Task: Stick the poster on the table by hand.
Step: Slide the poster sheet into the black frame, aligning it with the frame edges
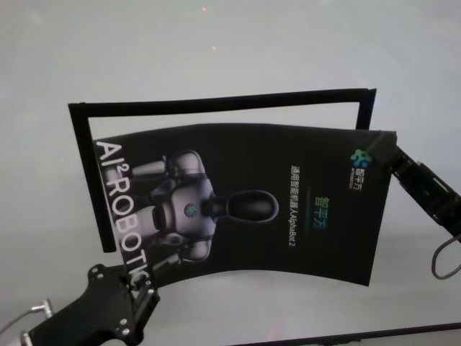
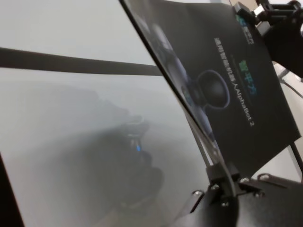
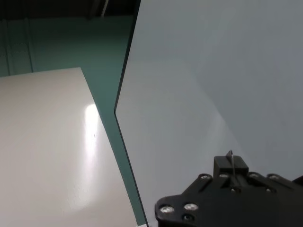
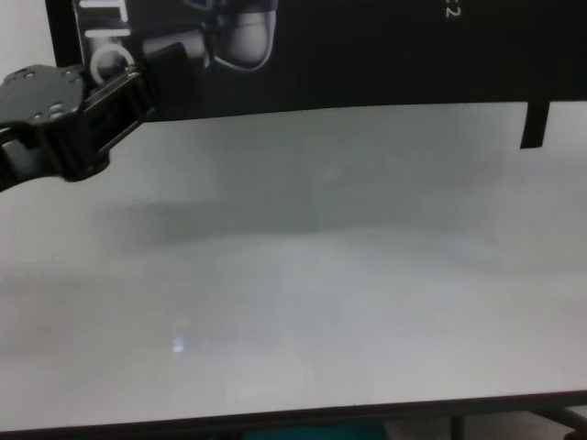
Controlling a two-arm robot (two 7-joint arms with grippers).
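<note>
The poster [image 1: 288, 209] fills the middle of the head view, held above the table [image 1: 216, 50] by 2 corners and bowed, its lower edge curving. The left pincer [image 1: 133, 277], at the lower left of that frame, is closed on the poster's lower-left corner beside the white letters; in the chest view it sits at the upper left [image 4: 138, 78], clamped on the sheet's edge. The right pincer [image 1: 382, 153], at the right of the head view, grips the upper-right corner near the small logo. A black strip [image 1: 223, 102] lies on the table behind the poster, turning down at both ends like a frame.
</note>
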